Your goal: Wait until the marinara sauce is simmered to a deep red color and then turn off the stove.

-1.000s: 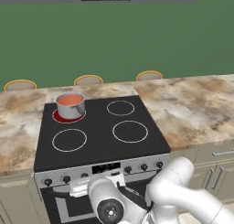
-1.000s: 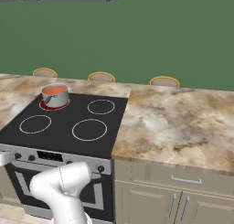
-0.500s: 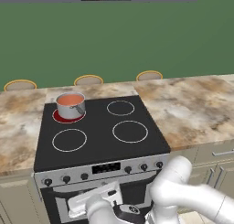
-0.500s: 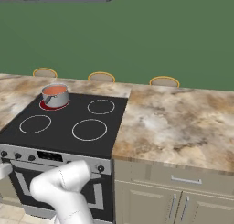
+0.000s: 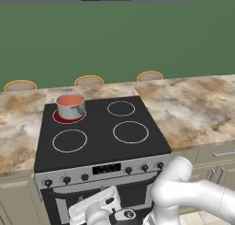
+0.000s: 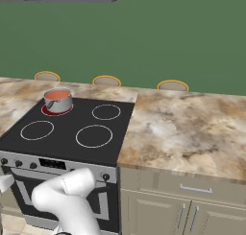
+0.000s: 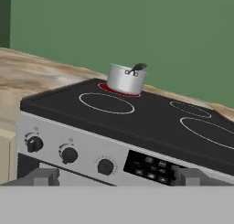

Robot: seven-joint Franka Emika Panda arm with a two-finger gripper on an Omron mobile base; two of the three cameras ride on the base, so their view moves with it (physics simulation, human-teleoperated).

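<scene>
In the left base view, the sauce (image 5: 69,100) is sitting orange-red in the pan (image 5: 71,106) at the stove's (image 5: 101,127) upper left, on a glowing burner. The gripper (image 7: 114,177) is facing the knobs (image 7: 68,154), fingers spread wide and holding nothing, tips cut off at the hand view's bottom.

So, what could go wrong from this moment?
The marinara sauce looks orange-red, not deep red, so switching off now may be too early. The gripper faces three similar knobs on the stove panel; it could turn the wrong one. The burner under the saucepan glows red.
</scene>
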